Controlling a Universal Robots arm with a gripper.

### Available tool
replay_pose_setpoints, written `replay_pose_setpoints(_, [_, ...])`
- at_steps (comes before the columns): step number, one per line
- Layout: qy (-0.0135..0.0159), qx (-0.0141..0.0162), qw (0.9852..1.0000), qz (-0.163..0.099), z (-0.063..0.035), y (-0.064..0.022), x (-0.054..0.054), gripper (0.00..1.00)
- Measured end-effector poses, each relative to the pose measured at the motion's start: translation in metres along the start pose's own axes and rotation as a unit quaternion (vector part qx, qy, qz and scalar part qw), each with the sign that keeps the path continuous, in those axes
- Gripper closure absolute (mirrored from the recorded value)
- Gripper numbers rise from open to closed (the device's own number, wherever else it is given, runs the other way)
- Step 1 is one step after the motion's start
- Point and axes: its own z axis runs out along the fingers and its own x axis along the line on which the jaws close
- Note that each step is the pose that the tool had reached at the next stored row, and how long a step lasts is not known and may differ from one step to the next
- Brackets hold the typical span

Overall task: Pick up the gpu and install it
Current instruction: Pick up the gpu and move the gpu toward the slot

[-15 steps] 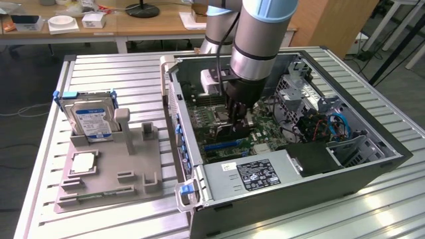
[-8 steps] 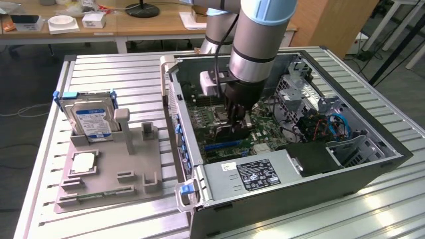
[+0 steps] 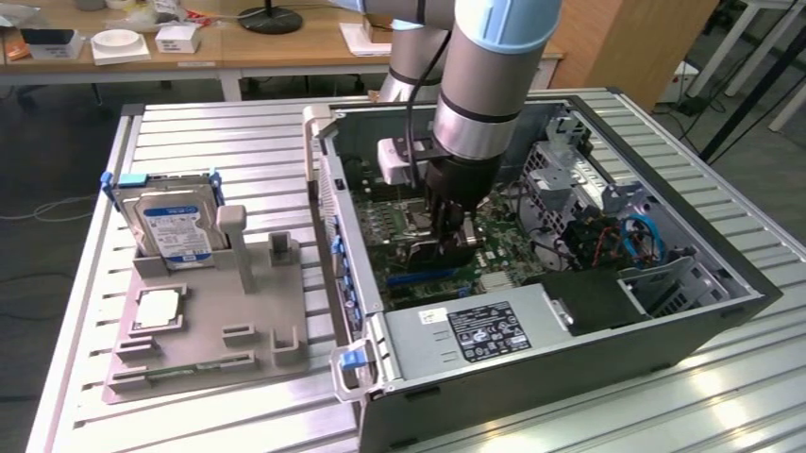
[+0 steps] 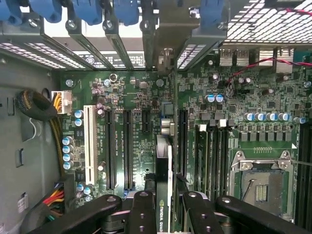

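Gripper point(image 4: 165, 200) clenched on gpu point(image 4: 163, 161), card held edge-on between the fingers, projecting straight ahead toward motherboard point(image 4: 131, 92). Long axis parallel to black expansion slots point(image 4: 127, 146). Positioned just above board inside computer case point(image 3: 705, 283); seating not discernible.

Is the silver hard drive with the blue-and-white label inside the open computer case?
No, the silver hard drive stands in the grey holder outside the case, on the exterior view's left.

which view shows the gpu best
The wrist view: the gpu sits edge-on in the gripper, its NVIDIA label readable, over the motherboard slots. In the exterior view the gripper hides most of it inside the case.
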Motion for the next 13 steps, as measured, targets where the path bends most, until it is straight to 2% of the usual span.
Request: replay_pose_setpoints(13, [0.0002, 0.0000, 1.0000, 0.000, 0.0010, 0.0007, 0.0000, 0.74])
